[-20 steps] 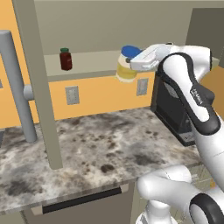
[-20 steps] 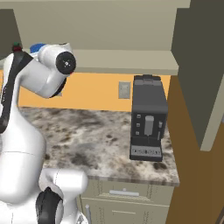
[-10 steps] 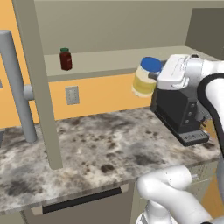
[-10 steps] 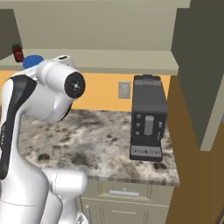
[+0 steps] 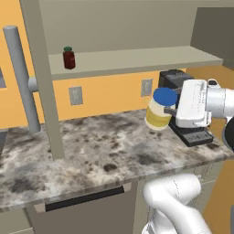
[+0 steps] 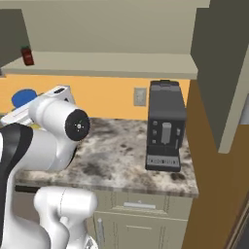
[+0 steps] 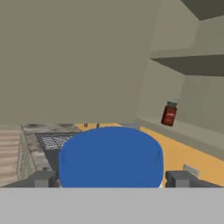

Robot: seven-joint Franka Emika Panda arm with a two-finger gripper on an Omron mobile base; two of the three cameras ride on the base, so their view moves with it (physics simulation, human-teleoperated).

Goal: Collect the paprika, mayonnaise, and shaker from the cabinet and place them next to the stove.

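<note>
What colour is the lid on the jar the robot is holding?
Blue. The mayonnaise lid shows best in the hand view, between the gripper fingers.

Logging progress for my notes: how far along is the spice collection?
Nothing looks delivered yet. In hand: the mayonnaise, held by the gripper above the counter, already out of the cabinet. Left: the paprika, on the shelf. The shaker and stove aren't visible.
</note>
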